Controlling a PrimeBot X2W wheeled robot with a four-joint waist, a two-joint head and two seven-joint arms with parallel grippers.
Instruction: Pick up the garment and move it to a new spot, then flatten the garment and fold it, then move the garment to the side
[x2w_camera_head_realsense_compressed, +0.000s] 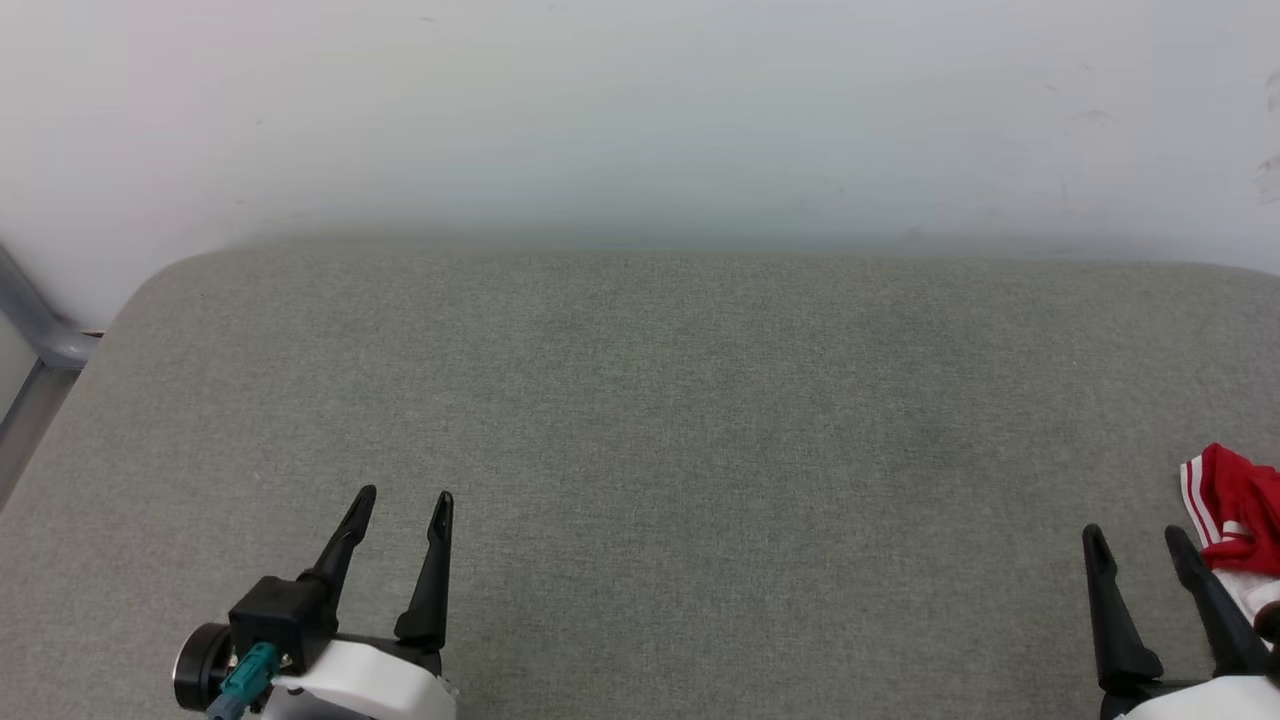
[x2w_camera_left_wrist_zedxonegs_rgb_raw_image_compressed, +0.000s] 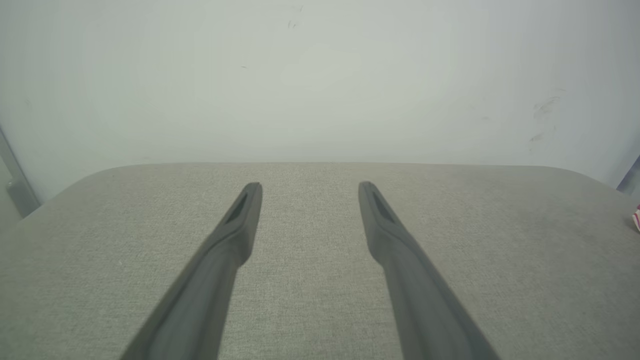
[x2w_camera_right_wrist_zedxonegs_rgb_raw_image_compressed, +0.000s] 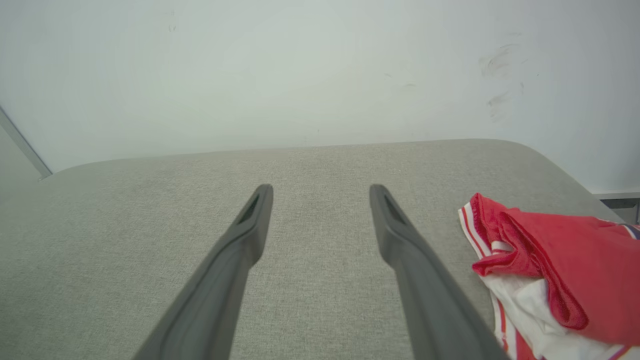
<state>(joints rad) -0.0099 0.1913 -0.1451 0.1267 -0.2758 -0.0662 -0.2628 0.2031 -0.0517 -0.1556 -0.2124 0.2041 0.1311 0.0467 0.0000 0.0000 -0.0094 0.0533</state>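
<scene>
Garment (x2w_camera_head_realsense_compressed: 1235, 505) is lying crumpled on grey pad (x2w_camera_head_realsense_compressed: 640, 400). R gripper (x2w_camera_head_realsense_compressed: 1133, 532) is hovering just beside garment, jaws spread, holding nothing. L gripper (x2w_camera_head_realsense_compressed: 406, 494) is hanging well apart from garment, also spread & empty.

garment (x2w_camera_right_wrist_zedxonegs_rgb_raw_image_compressed: 560, 255): red, white, striped trim | cushion (x2w_camera_head_realsense_compressed: 640, 420): grey-green weave | wall (x2w_camera_head_realsense_compressed: 640, 110): white

No readable text, labels or numbers anywhere.
</scene>
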